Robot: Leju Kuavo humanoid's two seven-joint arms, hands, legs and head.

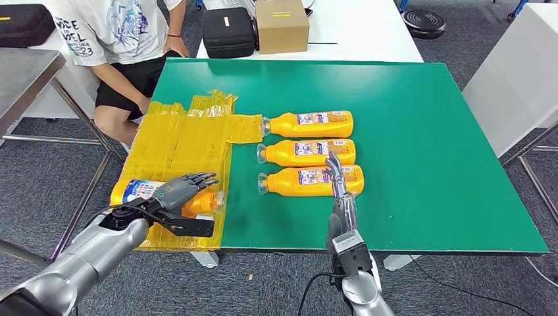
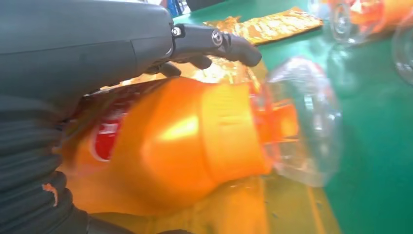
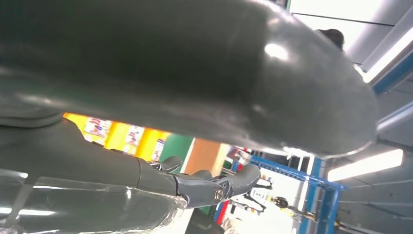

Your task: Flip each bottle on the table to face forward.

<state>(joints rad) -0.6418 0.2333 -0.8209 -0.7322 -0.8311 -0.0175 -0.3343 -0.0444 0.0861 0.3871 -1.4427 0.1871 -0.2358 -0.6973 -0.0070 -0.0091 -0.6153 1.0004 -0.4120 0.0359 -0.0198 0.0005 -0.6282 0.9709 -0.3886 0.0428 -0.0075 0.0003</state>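
Three orange bottles with clear caps lie side by side mid-table, caps to the left and labels up: the far bottle, the middle bottle and the near bottle. A fourth orange bottle lies on the yellow sheet at the table's left front corner. My left hand is open around it, fingers over the top and thumb below. The left wrist view shows this bottle close up with its clear cap. My right hand stands edge-on with straight fingers over the near bottle's right end, holding nothing.
A crinkled yellow plastic sheet covers the left strip of the green table. A person sits at the far left corner. A black case and a cardboard box stand on a white table behind.
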